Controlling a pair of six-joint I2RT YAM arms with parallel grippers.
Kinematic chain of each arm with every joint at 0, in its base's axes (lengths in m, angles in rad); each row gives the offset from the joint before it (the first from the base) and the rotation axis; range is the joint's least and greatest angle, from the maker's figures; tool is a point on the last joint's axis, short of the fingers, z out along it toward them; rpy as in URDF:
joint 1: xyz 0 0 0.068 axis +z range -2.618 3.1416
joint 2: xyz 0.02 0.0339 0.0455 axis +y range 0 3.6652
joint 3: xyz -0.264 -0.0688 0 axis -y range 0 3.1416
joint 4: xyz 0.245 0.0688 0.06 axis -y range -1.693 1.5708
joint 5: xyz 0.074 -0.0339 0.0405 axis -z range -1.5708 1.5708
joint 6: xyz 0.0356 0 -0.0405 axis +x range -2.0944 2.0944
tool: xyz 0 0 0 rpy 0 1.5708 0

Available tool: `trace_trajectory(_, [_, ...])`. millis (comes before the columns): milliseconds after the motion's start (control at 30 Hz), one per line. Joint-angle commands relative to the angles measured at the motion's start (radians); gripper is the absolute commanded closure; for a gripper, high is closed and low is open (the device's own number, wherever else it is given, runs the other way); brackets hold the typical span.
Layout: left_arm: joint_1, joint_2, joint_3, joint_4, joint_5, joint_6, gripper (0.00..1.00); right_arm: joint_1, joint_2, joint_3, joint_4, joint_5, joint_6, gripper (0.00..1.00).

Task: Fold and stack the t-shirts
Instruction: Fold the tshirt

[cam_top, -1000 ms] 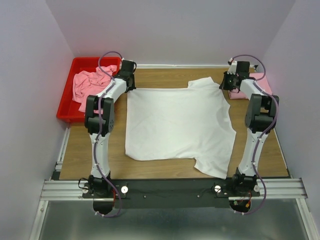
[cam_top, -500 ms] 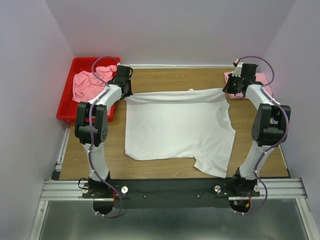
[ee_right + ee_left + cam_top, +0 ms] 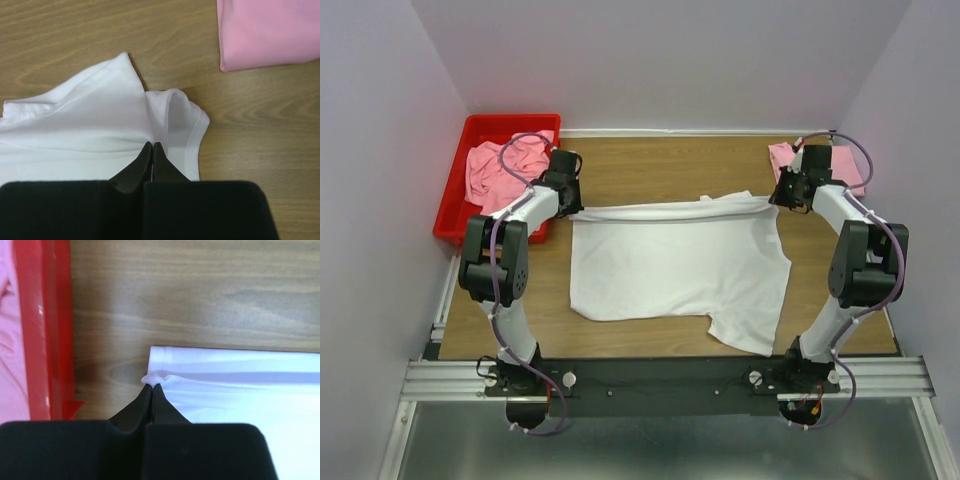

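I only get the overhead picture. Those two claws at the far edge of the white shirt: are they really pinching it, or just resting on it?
Observer: Pinching. The left wrist camera shows the left gripper shut, with a small bunch of the white t-shirt caught at its tips.
Visitor: And the other claw?
Observer: Its own camera shows the right gripper shut on a fold of the same shirt.
Visitor: What is the pink thing beside it?
Observer: A pink t-shirt, folded flat with straight edges, lying apart from the white one.
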Motion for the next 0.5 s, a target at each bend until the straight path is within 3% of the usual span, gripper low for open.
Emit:
trace_trajectory(0, [0.0, -0.02, -0.054, 0.018, 0.02, -0.015, 1.0, -0.009, -0.005, -0.041, 0.002, 0.08, 0.031, 0.99])
trace_trajectory(333, [-0.023, 0.007, -0.077, 0.02, -0.004, -0.042, 1.0, -0.009, 0.085, -0.053, 0.017, 0.106, 0.046, 0.99])
trace_trajectory(433, [-0.023, -0.011, -0.086, 0.015, -0.012, -0.058, 0.86, -0.007, 0.07, -0.063, 0.014, 0.08, 0.04, 0.82])
trace_trajectory(467, [-0.023, -0.019, -0.089, 0.011, -0.012, -0.063, 0.82, -0.007, 0.049, -0.064, 0.013, 0.069, 0.037, 0.7])
